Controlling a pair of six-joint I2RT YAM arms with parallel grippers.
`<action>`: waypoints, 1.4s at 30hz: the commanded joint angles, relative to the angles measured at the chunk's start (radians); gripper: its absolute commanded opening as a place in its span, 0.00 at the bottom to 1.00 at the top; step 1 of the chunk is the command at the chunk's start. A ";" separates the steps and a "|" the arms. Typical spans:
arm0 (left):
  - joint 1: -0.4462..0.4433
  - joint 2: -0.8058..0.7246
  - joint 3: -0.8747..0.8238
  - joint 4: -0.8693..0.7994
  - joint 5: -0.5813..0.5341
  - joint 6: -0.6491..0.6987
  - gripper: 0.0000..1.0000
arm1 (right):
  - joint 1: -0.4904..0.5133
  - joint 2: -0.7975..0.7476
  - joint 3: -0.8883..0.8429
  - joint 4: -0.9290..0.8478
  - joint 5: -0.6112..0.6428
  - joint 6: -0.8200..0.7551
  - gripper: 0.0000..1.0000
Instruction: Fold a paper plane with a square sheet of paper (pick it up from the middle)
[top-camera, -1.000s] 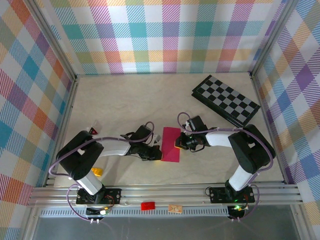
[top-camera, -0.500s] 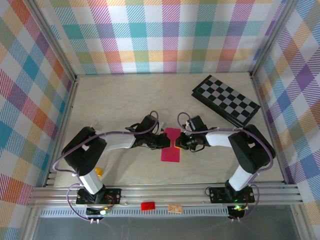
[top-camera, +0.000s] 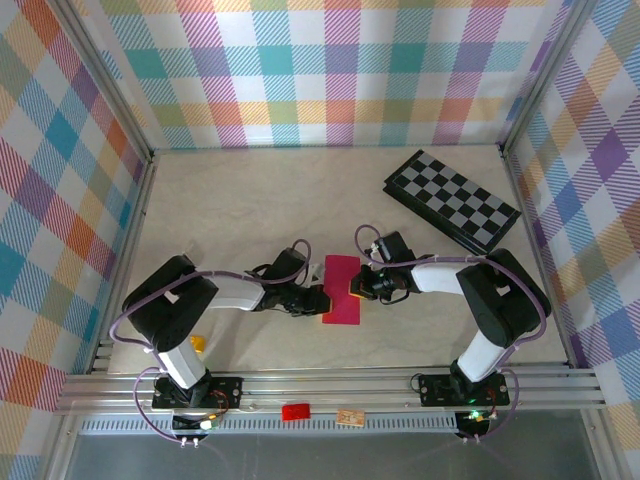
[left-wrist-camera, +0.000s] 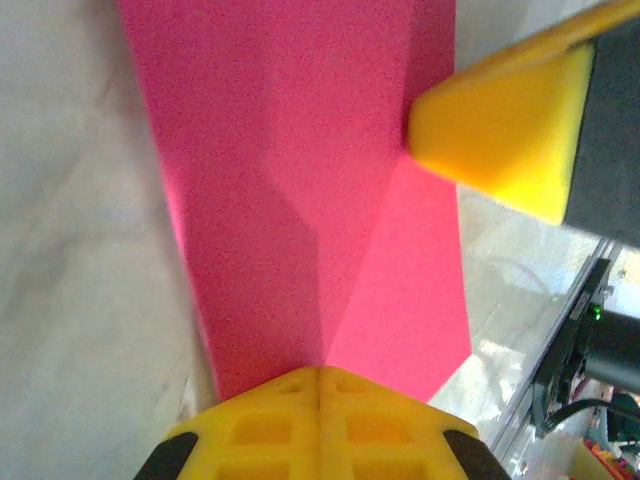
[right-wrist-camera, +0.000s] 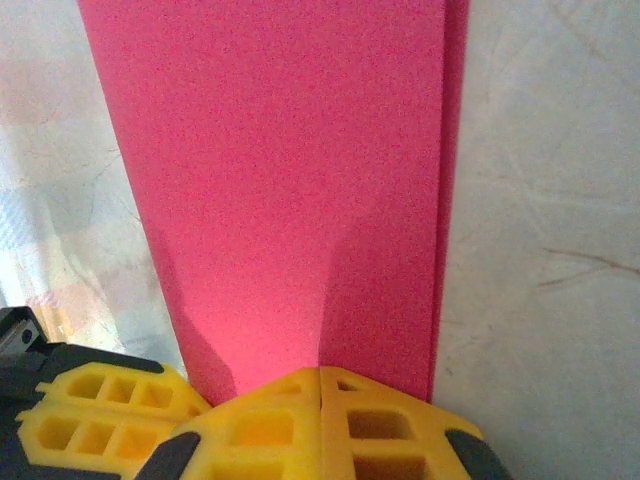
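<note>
The square sheet of paper (top-camera: 342, 289) is magenta-pink and folded into a long upright rectangle on the pale table near the middle. My left gripper (top-camera: 319, 298) is shut on its lower left edge. In the left wrist view the sheet (left-wrist-camera: 300, 170) rises from the closed yellow fingers (left-wrist-camera: 250, 430) with a crease running up it. My right gripper (top-camera: 356, 287) is shut on the sheet's right edge. In the right wrist view the sheet (right-wrist-camera: 270, 170) comes out of the shut fingertips (right-wrist-camera: 390, 420). The paper plane is out of view.
A black-and-grey checkerboard (top-camera: 452, 200) lies at the back right. A small yellow piece (top-camera: 197, 343) sits by the left arm's base. A red tag (top-camera: 295, 410) and a brown tag (top-camera: 350, 417) lie on the front rail. Plaid walls enclose the table.
My left gripper went up to the sheet's middle, where the sheet looked pinched narrow, then came back down to its lower left edge. The sheet is a plain rectangle again. The right gripper stayed.
</note>
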 joint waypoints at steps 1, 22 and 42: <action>0.010 -0.027 -0.056 -0.094 0.030 0.031 0.02 | -0.007 0.039 -0.036 -0.103 0.088 -0.003 0.00; -0.010 0.007 0.035 -0.056 0.073 0.004 0.02 | -0.007 0.040 -0.039 -0.103 0.096 0.000 0.00; -0.037 -0.241 0.029 -0.341 -0.142 0.131 0.01 | -0.007 0.048 -0.032 -0.105 0.094 0.000 0.00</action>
